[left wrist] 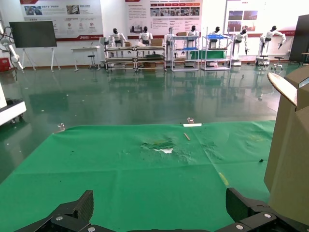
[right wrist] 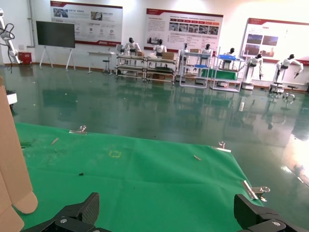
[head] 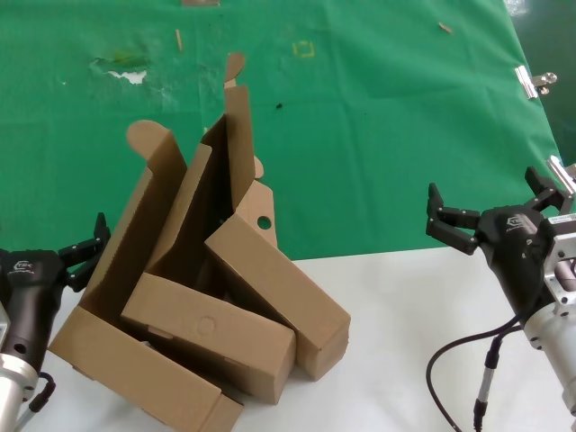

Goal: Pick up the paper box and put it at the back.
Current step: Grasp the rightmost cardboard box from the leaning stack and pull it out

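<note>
Left gripper [head: 87,250], fingers spread wide and empty, lower left of frame. The shallow brown cardboard paper box [head: 270,270] with punched round hole lies right of it, beyond the larger flapped cardboard box [head: 144,297], long axis slanting toward lower right. Right gripper [head: 452,223], also wide open, sits farther off. Green cloth back [head: 378,117] fills upper frame.

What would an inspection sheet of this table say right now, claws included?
Surface: green cloth at the back, scuffed; white tabletop in front.
Job's things: paper box with punched hole, leaning in the cardboard pile, not yet moved.
Clutter: embossed-circle box and larger flapped box, stacked together.
Claws: left claw open beside the pile; right claw open, holding nothing.
Cables: black cable by the right arm.
Surroundings: showroom floor, shelving, display robots.
</note>
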